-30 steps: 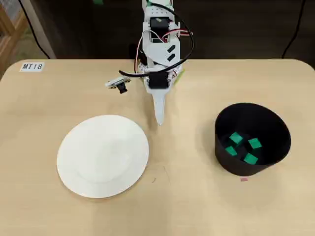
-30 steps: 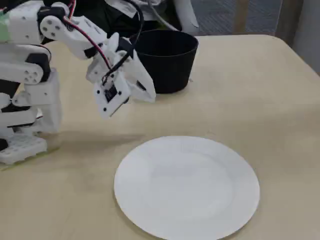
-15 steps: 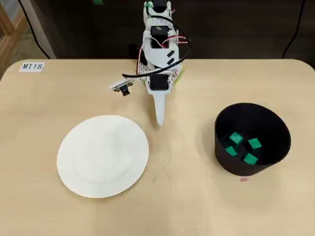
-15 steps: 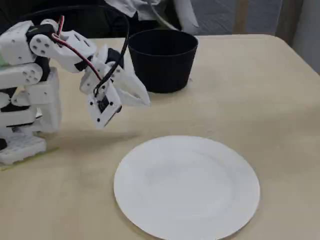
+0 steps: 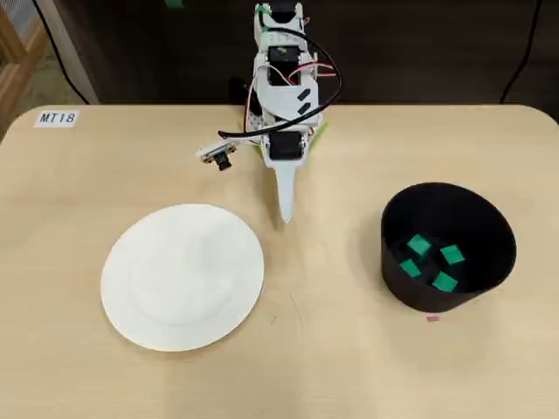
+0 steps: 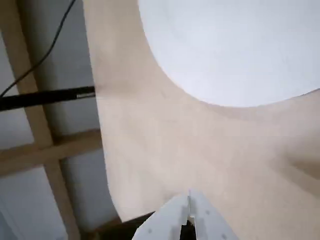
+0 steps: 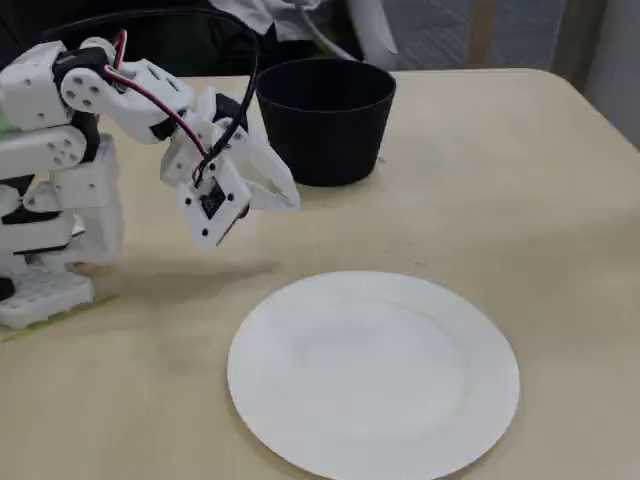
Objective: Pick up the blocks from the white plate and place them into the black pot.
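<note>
closed gripper (image 6: 189, 212), white plate (image 6: 235, 45), table (image 6: 165, 150)

The white arm (image 5: 281, 96) is folded back near its base, its empty gripper (image 5: 285, 218) closed, tips together and pointing forward above the tabletop.

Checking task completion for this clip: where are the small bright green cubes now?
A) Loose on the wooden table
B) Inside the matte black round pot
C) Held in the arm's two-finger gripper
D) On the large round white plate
B: the overhead view shows the green cubes lying inside the black pot, while the white plate is bare.
</note>
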Robot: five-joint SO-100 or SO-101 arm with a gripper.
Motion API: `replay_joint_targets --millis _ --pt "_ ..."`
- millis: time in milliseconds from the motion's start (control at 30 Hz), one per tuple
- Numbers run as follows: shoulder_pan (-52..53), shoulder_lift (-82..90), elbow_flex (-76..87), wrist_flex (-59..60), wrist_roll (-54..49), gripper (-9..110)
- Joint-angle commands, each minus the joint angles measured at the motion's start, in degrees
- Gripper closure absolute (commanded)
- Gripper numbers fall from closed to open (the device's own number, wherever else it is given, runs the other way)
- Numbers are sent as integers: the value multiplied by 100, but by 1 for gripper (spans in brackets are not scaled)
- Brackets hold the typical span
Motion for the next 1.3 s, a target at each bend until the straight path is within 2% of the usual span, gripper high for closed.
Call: replay_joint_targets --millis 0,567,733,1267 --pt "35 26 35 9 -53 104" --pt "35 26 70 -105 -18 103" --pt "35 26 255 -677 -35 104" --pt "35 35 255 -677 -35 104"
